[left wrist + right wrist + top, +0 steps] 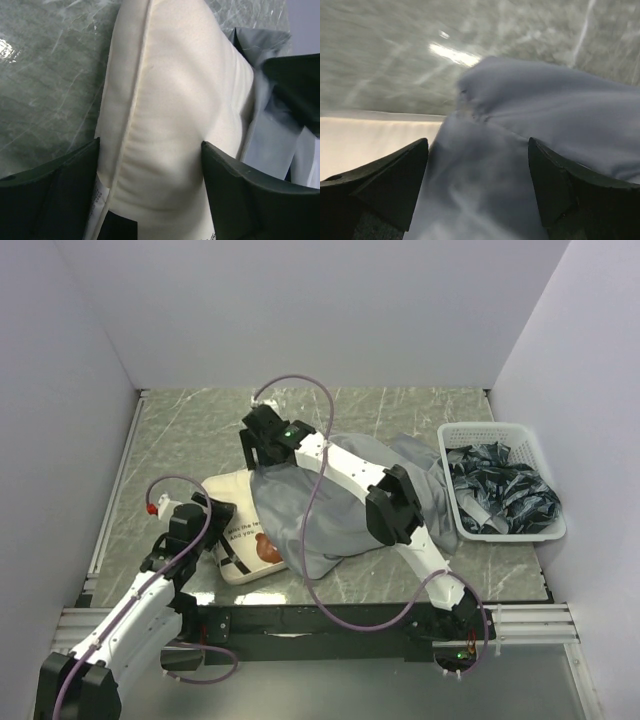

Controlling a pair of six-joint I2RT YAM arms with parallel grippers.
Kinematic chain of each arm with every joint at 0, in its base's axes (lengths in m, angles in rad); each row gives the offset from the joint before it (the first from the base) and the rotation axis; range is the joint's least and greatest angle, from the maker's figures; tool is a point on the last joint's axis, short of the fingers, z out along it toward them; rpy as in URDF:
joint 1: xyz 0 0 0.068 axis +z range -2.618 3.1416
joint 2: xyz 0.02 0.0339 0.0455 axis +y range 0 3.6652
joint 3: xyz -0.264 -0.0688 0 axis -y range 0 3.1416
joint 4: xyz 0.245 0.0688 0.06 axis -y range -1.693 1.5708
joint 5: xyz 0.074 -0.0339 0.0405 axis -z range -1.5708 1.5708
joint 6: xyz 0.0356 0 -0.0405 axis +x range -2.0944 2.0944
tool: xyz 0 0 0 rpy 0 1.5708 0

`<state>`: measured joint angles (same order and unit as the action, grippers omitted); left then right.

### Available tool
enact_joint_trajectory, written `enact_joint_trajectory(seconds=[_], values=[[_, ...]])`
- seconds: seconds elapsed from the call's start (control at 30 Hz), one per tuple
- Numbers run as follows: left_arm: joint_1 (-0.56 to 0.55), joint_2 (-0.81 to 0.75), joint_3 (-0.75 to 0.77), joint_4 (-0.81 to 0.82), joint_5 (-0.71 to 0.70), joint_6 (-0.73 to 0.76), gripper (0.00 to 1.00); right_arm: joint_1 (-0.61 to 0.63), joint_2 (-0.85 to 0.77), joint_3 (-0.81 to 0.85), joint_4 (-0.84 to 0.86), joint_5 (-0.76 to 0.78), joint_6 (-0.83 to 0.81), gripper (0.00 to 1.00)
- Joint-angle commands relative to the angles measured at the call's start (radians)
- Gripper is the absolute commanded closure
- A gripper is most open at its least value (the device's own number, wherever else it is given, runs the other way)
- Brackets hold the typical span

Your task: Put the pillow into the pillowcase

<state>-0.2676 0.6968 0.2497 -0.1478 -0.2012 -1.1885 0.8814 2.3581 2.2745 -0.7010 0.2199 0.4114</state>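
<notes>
The cream-white pillow [240,540] lies at the near left of the table, its bear face and lettering at the near end. The grey pillowcase [340,510] is draped over its right part and spreads to the right. My left gripper [212,512] is open at the pillow's left end. In the left wrist view its jaws [150,141] stand wide on either side of the pillow [175,100]. My right gripper [262,462] is open over the pillowcase's far left edge. In the right wrist view its gripper [478,140] has grey pillowcase fabric [520,120] between wide jaws and a strip of pillow [370,135] to the left.
A white plastic basket [450,440] holding dark crumpled packets [500,495] stands at the right, touching the pillowcase's edge. White walls close in the left, back and right of the marbled table [190,430].
</notes>
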Motion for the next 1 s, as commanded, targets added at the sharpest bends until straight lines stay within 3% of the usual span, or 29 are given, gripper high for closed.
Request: enact_joint_trajectory(seconds=[0.0,0.13,0.17,0.23,0.27,0.33,0.37,0.7,0.83,0.97], values=[[0.001,-0.01,-0.02,0.089,0.029,0.024,0.22,-0.001,0.009,-0.023,0.023,0.041,0.026,0.14],[0.001,0.003,-0.027,0.125,0.049,0.047,0.44,-0.004,0.052,-0.024,0.018,0.044,0.03,0.21],[0.001,0.009,-0.03,0.14,0.057,0.058,0.57,-0.005,0.056,0.002,0.015,0.044,0.032,0.36],[0.001,0.024,-0.035,0.186,0.077,0.064,0.7,-0.005,0.052,0.026,0.018,0.024,0.04,0.59],[0.001,0.03,-0.038,0.226,0.103,0.075,0.82,-0.004,0.047,0.052,0.023,0.012,0.041,0.77],[0.001,0.039,-0.041,0.264,0.123,0.086,0.92,0.002,0.029,0.074,0.043,-0.054,0.052,0.94],[0.001,0.038,-0.041,0.28,0.138,0.087,0.99,0.005,0.023,0.098,0.049,-0.079,0.056,0.99],[-0.002,0.073,0.04,0.484,0.144,0.047,0.99,0.186,-0.21,0.169,0.089,-0.149,0.03,1.0],[-0.013,0.171,0.112,0.496,0.149,0.052,0.99,0.192,-0.266,0.149,0.095,-0.166,0.026,1.0],[-0.013,0.133,0.152,0.465,0.122,0.03,0.99,0.148,-0.264,0.148,0.058,-0.168,0.026,0.94]])
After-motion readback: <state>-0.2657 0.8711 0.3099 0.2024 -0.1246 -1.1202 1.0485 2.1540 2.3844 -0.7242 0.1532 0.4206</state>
